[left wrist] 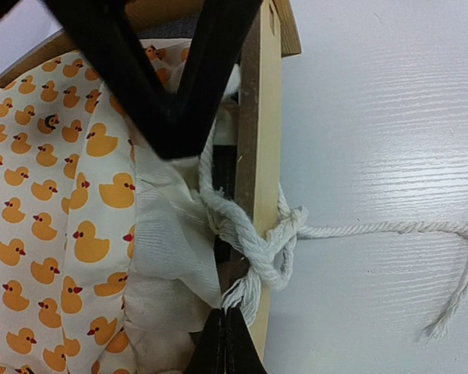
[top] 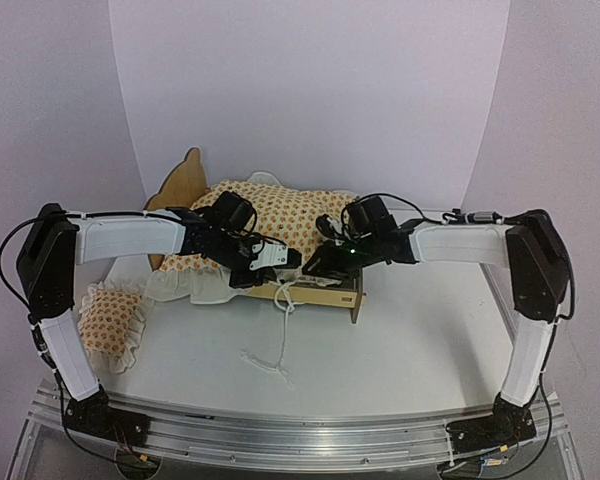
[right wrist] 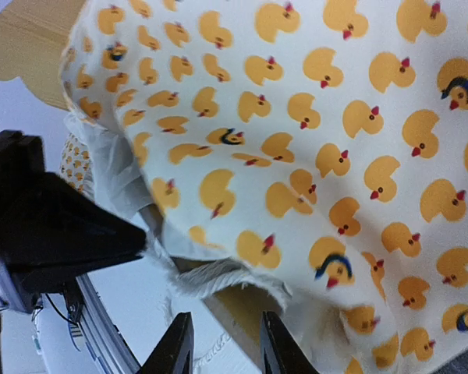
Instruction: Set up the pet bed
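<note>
The left pincer (left wrist: 223,327) is sitting with its fingers pressed together at the bed's front rail. Its tips are meeting a frayed end of the white cord (left wrist: 257,249), and I cannot tell whether that strand is being nipped. The right pincer (right wrist: 226,323) is holding its fingers apart, gripping nothing, and hovering just beside the same rail at the cushion's edge.

The pet bed (top: 325,295) is standing mid-table (top: 420,340), towards the back, with the duck-print cushion (top: 280,215) lying on it. The cushion is covering the bed's base, and much of the headboard is showing at its left end. From above, both sets of fingertips are blending into the dark wrists. A black forked shape is crossing the top of the left wrist view, and I cannot tell what it is.

Showing are one bed, one cushion, one small pillow (top: 108,315) at the table's left and two arms. One cord is knotted around the rail, its tail trailing on the table.
</note>
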